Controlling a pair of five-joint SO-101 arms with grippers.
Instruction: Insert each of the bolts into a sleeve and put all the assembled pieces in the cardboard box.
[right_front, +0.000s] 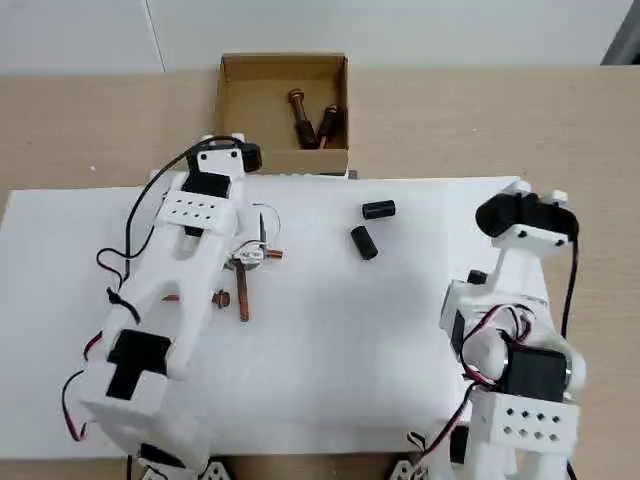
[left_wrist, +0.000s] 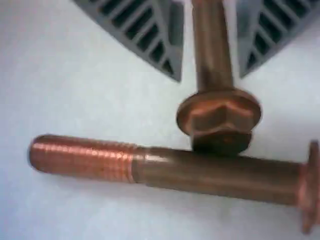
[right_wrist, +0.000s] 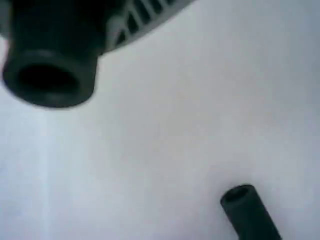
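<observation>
One white sheet — cardboard box beside.

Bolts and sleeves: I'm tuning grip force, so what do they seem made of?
Bolts: metal, perhaps copper-plated; shiny reddish-brown surface, cut threads, hex flange head. Sleeves: probably plastic or rubber; matte black, smooth hollow tubes.
</observation>
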